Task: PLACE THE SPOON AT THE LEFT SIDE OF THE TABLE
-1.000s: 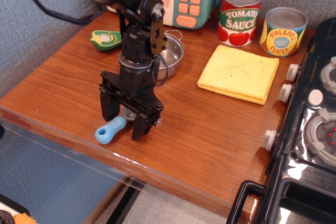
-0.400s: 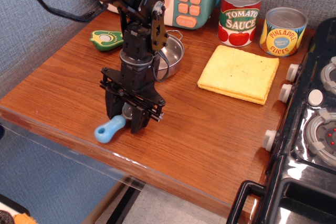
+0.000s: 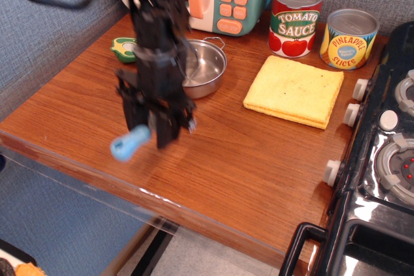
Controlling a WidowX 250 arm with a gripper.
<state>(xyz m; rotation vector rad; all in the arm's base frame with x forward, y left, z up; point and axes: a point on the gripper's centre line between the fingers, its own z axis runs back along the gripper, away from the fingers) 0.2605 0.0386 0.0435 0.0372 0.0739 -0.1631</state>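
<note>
Lifted and blurred with motion now, the gripper (image 3: pixel 154 135) sits a little higher and further toward the left of the frame than it did a moment ago, and the spoon (image 3: pixel 130 143) has risen with it, its light-blue handle poking out at the lower left while the grey bowl is hidden between the jaws, which are closed on it. The spoon seems to hang just clear of the tabletop (image 3: pixel 246 159), near the front edge in the lower-left part of the frame. To do this step well, the carry should probably stay low and steady, moving toward the left edge of the picture and a bit back from the front lip, since the handle already overhangs close to that lip and a drop there could send it off. The grip looks to be on the bowl end only, so a slow set-down before release would help keep it from tipping. Behind the arm, the steel pot (image 3: pixel 206 66) and a green object (image 3: pixel 124 48) occupy the upper left, so the open wood in front of them is the safer target. The yellow cloth (image 3: pixel 295 90), tomato sauce can (image 3: pixel 295 19), pineapple can (image 3: pixel 349 39) and black stove (image 3: pixel 381 159) lie well apart on the right.
</note>
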